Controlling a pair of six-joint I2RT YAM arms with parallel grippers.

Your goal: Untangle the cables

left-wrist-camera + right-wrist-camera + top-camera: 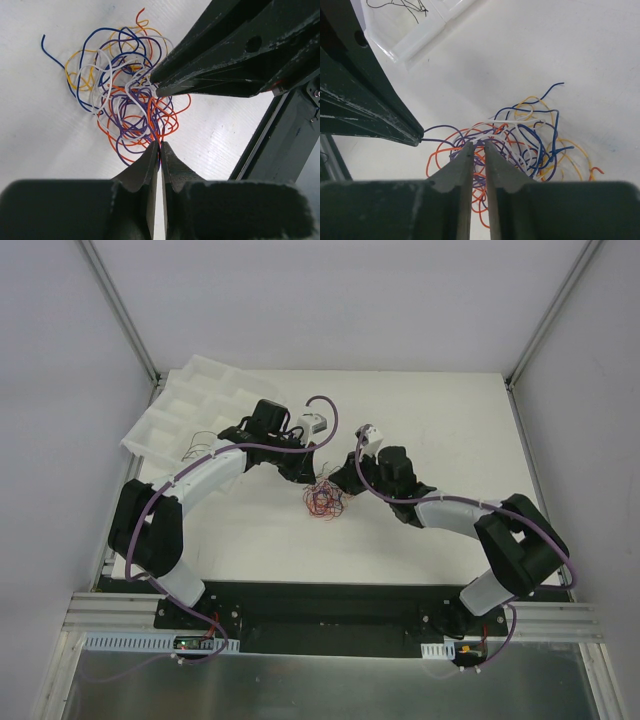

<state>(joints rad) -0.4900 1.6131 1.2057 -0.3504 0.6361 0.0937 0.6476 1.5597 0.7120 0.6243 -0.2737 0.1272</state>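
The cables lie in one tangle of thin orange, purple, blue, yellow and white wires on the white table, between my two grippers. The tangle also shows in the left wrist view and the right wrist view. My left gripper is shut on a purple wire at the tangle's edge. It also shows in the top view, and its tip shows in the right wrist view. My right gripper is nearly closed on wires at the opposite edge. It also shows in the top view, and its tip meets a white wire in the left wrist view.
A white compartment tray lies tilted at the table's far left, and a few thin dark wires lie in it. Both arms reach in over the table's middle, and their purple hoses arch above them.
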